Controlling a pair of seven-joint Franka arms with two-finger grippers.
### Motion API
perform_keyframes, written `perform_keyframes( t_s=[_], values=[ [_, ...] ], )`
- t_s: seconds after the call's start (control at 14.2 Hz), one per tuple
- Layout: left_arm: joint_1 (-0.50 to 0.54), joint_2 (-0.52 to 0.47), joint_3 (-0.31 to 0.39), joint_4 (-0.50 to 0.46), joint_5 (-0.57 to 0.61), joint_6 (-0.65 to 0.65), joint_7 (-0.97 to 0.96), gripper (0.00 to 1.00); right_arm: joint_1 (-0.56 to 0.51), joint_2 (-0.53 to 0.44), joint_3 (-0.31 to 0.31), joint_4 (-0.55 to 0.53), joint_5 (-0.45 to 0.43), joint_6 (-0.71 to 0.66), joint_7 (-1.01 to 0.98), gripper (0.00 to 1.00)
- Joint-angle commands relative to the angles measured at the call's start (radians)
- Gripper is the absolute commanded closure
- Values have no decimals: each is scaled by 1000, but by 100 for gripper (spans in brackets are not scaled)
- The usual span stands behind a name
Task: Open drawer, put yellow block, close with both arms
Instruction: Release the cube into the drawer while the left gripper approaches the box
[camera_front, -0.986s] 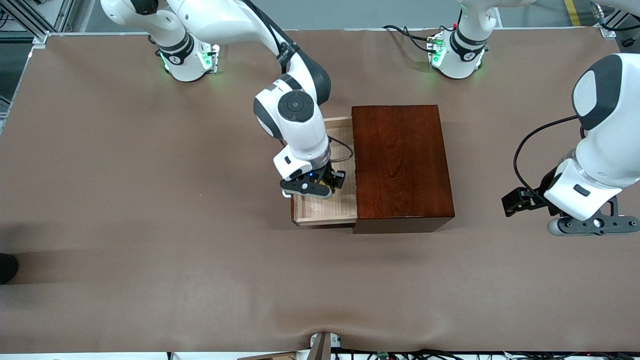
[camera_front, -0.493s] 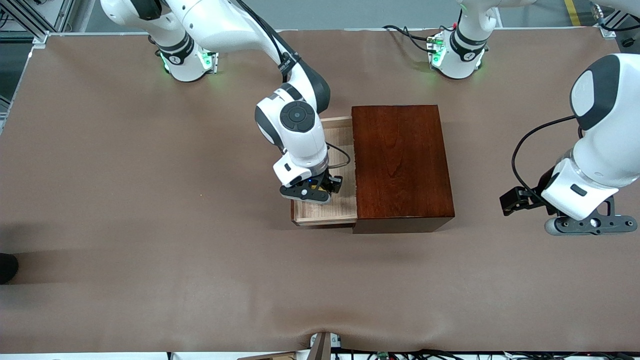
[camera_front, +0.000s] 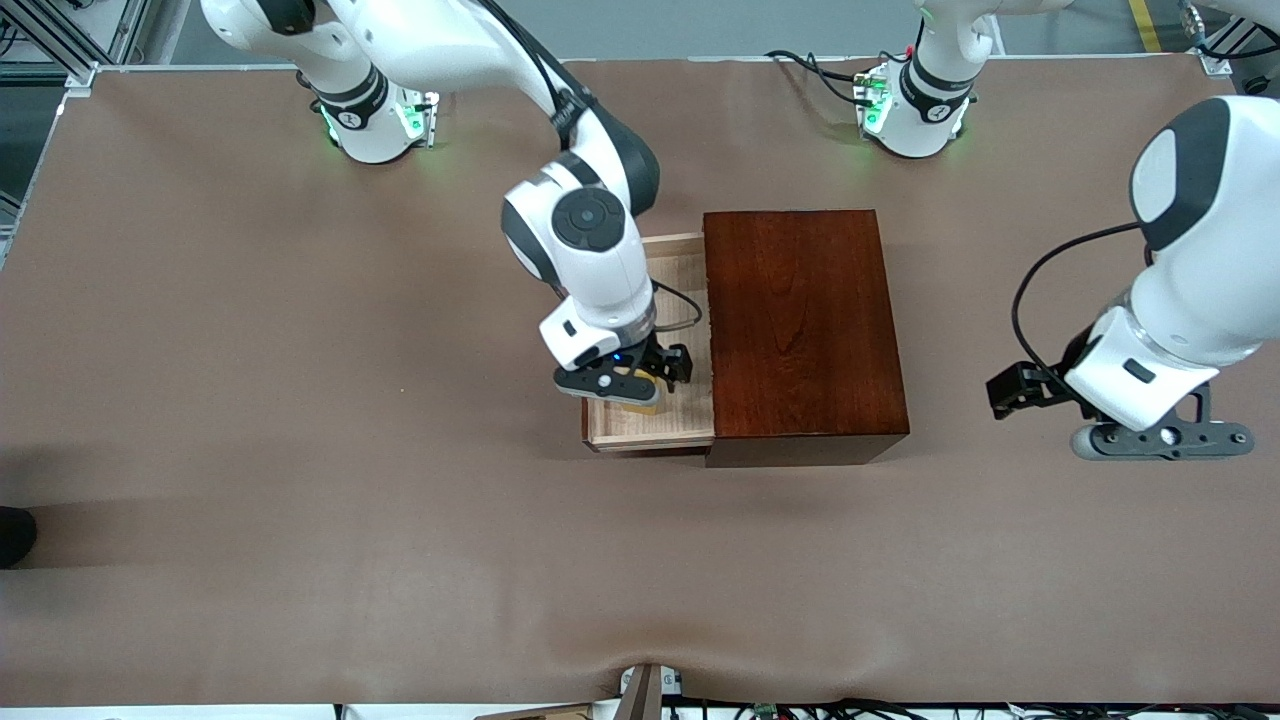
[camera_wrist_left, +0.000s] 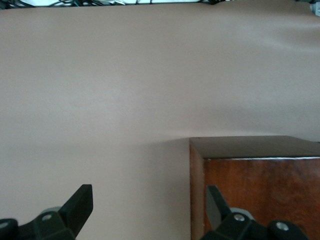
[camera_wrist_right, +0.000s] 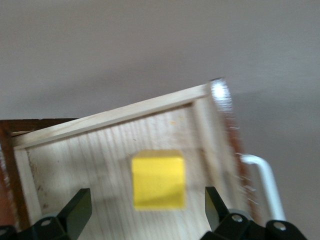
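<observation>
The drawer stood pulled out of the dark reddish-brown wooden box toward the right arm's end of the bench, its pale wood floor exposed. The right pincer hung over the part of the drawer nearer the front camera, its fingers spread wide and gripping nothing. The yellow block lay on the drawer floor directly below that pincer, apart from both fingers and clear of the drawer's walls; in the front view only a sliver of yellow showed under the pincer. The white bar handle showed on the drawer's front, just outside its wall. The left arm waited toward its own end of the bench, its pincer up over bare bench beside the box, fingers wide apart and holding nothing.
</observation>
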Motion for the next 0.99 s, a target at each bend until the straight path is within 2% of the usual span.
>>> perform_keyframes(
  t_s=[0.0, 0.21, 0.49, 0.78, 0.92],
  values=[
    [-7, -12, -39, -10, -18, -21, -86, 0, -39, -142, 13, -21, 14, -155, -11, 0],
    [-45, -3, -72, -7, -17, -20, -230, 0, -61, -280, 4, -31, -7, -322, -21, 0],
    [-157, 39, -73, -3, -18, -20, -408, 0, -210, -435, 4, -71, -45, -499, -235, 0],
    [-336, 100, -76, 2, -18, -4, -767, 0, -411, -613, 4, -244, -83, -530, -541, 0],
    [-422, 138, -76, 11, -18, 41, -974, 0, -514, -662, 4, -283, -97, -530, -667, 0]
  ],
)
